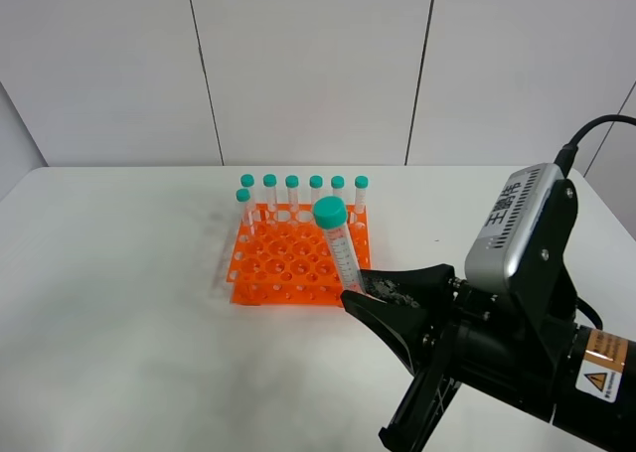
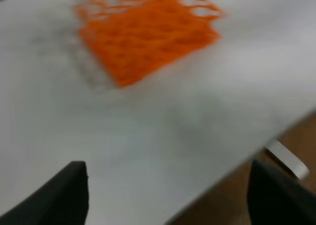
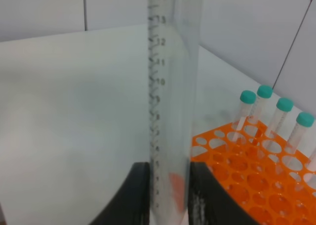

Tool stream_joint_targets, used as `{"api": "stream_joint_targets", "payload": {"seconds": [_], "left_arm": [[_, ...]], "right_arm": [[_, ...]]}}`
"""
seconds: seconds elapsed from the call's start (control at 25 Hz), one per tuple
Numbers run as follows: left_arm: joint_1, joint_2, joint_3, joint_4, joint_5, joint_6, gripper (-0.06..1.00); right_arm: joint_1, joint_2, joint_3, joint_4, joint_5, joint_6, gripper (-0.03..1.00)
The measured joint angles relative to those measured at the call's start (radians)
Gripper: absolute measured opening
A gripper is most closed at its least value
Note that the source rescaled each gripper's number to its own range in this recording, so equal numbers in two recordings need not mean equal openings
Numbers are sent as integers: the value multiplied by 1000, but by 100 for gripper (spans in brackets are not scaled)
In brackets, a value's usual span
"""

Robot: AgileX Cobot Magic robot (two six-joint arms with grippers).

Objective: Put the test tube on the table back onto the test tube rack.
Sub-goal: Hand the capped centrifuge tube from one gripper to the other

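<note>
My right gripper [image 1: 364, 291] is shut on the test tube [image 1: 338, 241], near its lower end, and holds it upright above the table [image 1: 119, 303], in front of the rack's near right corner. The tube is clear with a teal cap. In the right wrist view the tube [image 3: 170, 101] stands between the two black fingers [image 3: 136, 195]. The orange test tube rack [image 1: 293, 263] stands at the table's middle, with several teal-capped tubes [image 1: 315, 189] along its back row. My left gripper [image 2: 168, 195] is open and empty, over the table, with the blurred rack [image 2: 148, 32] ahead of it.
The table's edge and a brown floor [image 2: 296, 141] show near my left gripper. The rack [image 3: 247, 175] has many free holes in its front rows. White wall panels stand behind the table.
</note>
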Motion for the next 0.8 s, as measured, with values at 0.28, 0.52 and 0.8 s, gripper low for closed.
{"api": "stream_joint_targets", "payload": {"seconds": [0.28,0.52,0.8], "left_arm": [[-162,0,0,-12,2,23,100],[-165,0,-9,-52,-17,100,100],[-222,148,-14,-132,-135,232,100]], "right_arm": [[0,0,0,0,12,0,0],[0,0,0,0,19,0,0],[0,0,0,0,26,0,0]]}}
